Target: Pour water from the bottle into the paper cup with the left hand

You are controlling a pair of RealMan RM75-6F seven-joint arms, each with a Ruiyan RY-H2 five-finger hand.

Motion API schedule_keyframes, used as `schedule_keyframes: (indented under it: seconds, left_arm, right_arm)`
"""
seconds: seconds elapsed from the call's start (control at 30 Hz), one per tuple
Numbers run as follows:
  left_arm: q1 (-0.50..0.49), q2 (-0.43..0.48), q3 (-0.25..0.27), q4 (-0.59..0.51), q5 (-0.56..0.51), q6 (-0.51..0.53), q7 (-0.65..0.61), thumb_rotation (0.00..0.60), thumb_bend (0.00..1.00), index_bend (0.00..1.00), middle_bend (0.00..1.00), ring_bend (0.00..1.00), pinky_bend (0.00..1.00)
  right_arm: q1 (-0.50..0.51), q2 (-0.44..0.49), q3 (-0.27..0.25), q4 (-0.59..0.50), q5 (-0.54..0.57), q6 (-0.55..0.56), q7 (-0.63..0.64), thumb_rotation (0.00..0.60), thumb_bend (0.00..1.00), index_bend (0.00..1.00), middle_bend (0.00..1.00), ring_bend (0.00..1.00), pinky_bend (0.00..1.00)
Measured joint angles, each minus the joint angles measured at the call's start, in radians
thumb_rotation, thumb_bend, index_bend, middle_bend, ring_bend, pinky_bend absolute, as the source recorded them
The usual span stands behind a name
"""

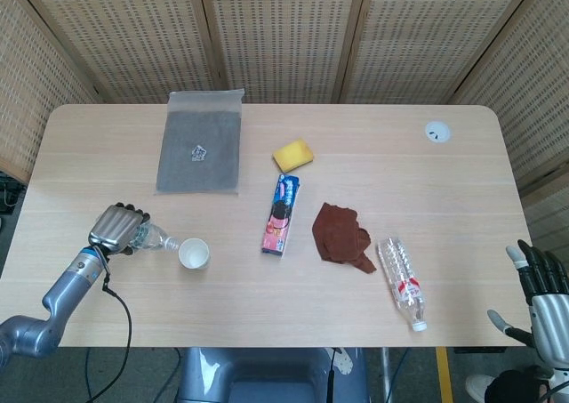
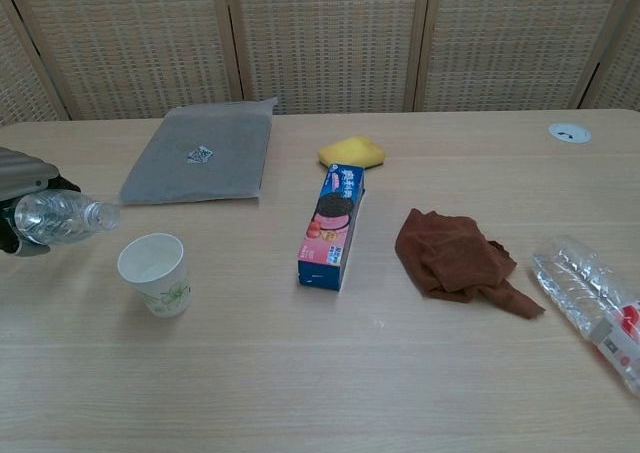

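My left hand (image 1: 118,228) grips a clear water bottle (image 1: 153,238), held nearly level with its open neck pointing right toward the paper cup (image 1: 193,253). In the chest view the bottle (image 2: 62,216) hangs just left of and above the white cup (image 2: 154,273), and my left hand (image 2: 22,178) shows at the left edge. The neck stands a little short of the cup's rim. My right hand (image 1: 540,283) hangs off the table's front right corner, fingers spread, holding nothing.
A second clear bottle (image 1: 402,282) lies on its side at the right. A brown cloth (image 1: 342,235), a biscuit box (image 1: 281,213), a yellow sponge (image 1: 292,155) and a grey mat (image 1: 199,141) lie across the middle and back.
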Motion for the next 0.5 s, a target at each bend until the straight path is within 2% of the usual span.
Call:
schedule_keyframes:
  seconds: [0.5]
  left_arm:
    - [-0.020, -0.005, 0.008, -0.019, -0.059, 0.030, 0.166, 0.600, 0.52, 0.54, 0.45, 0.31, 0.36]
  right_arm:
    - [0.000, 0.002, 0.001, -0.001, 0.002, -0.001, 0.004, 0.600, 0.00, 0.00, 0.00, 0.00, 0.00]
